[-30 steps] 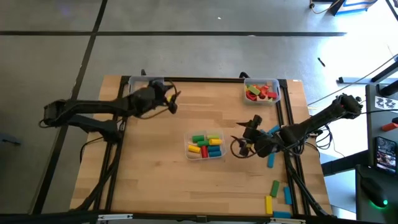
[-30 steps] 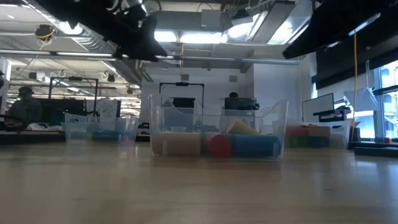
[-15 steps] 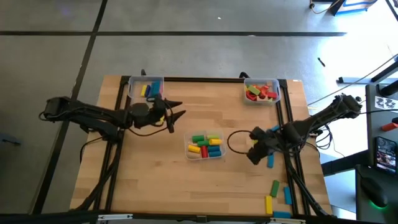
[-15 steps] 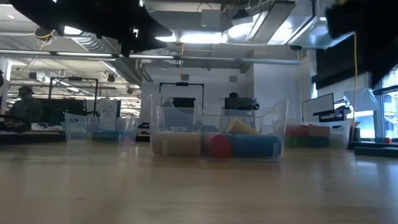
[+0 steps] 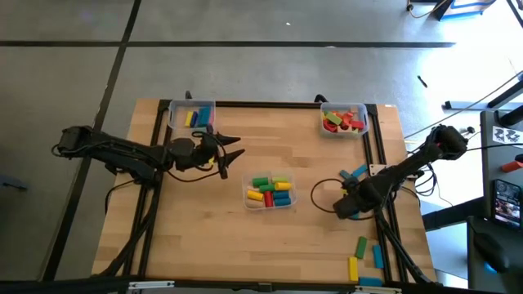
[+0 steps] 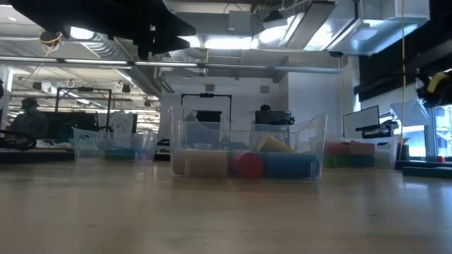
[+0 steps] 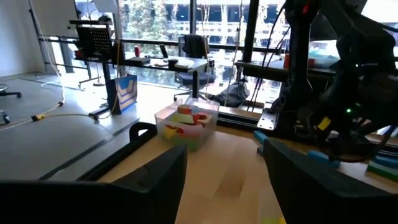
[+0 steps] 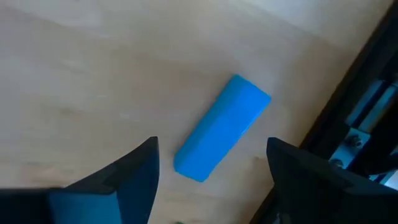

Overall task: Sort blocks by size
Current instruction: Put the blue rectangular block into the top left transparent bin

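The right gripper [image 5: 345, 206] is held released, jaws spread wide and nothing between them, directly over a blue bar [image 8: 222, 127] lying flat on the surface [image 5: 245, 237]; this placement is judged to be the approach for a pick, the bar being centred in the gap ahead of the fingers [image 8: 137, 168]. The bar is a long, plain blue piece with squared ends, set aslant to the jaws and close beside the dark rail [image 8: 364, 99] at the surface's edge. The left gripper [image 5: 227, 152] is likewise released and empty, held above the surface beyond a clear bin [image 5: 192, 114] of yellow and blue blocks. Short mixed-colour blocks fill the centre bin [image 5: 270, 190]; further loose blocks [image 5: 366, 253] are seen near the right gripper, unsorted
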Action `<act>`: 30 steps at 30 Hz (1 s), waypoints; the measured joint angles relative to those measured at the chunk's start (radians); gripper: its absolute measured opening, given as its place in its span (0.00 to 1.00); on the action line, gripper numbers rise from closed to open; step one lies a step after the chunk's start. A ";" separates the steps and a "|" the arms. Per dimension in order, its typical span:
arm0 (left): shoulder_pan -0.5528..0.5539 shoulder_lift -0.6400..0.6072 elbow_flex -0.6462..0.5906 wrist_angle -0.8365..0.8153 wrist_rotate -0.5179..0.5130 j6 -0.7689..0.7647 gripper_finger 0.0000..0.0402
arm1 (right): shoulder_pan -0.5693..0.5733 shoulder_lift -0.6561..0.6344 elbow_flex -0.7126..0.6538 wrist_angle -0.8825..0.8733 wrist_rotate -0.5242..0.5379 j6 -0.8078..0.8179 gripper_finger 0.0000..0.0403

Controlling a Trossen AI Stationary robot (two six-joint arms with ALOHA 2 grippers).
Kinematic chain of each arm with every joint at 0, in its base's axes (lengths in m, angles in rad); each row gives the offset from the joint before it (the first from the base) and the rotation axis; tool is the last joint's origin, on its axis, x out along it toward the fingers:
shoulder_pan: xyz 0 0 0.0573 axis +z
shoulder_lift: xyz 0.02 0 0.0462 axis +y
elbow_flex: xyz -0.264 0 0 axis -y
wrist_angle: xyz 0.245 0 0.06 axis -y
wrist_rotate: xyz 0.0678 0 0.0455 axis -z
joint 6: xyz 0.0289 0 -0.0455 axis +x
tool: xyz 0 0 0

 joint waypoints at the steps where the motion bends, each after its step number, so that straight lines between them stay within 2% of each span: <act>1: 0.001 0.000 0.000 0.000 0.000 0.002 0.52 | 0.000 0.000 -0.012 0.005 -0.003 0.012 0.71; 8: 0.001 0.000 0.000 0.006 -0.001 0.027 0.52 | 0.000 0.000 -0.112 0.130 -0.029 0.046 0.66; 14: 0.001 0.000 0.000 0.001 -0.001 0.026 0.52 | 0.000 -0.003 -0.147 0.214 -0.017 0.032 0.52; 23: 0.001 0.000 0.000 0.001 -0.001 0.025 0.52 | 0.001 -0.003 -0.148 0.223 0.025 -0.195 0.24; 26: 0.001 0.000 0.000 0.000 -0.001 0.024 0.52 | 0.001 -0.003 -0.146 0.224 0.030 -0.264 0.21; 30: 0.001 0.000 0.000 -0.002 -0.001 0.025 0.52 | 0.001 0.004 -0.112 0.231 0.067 -0.382 0.23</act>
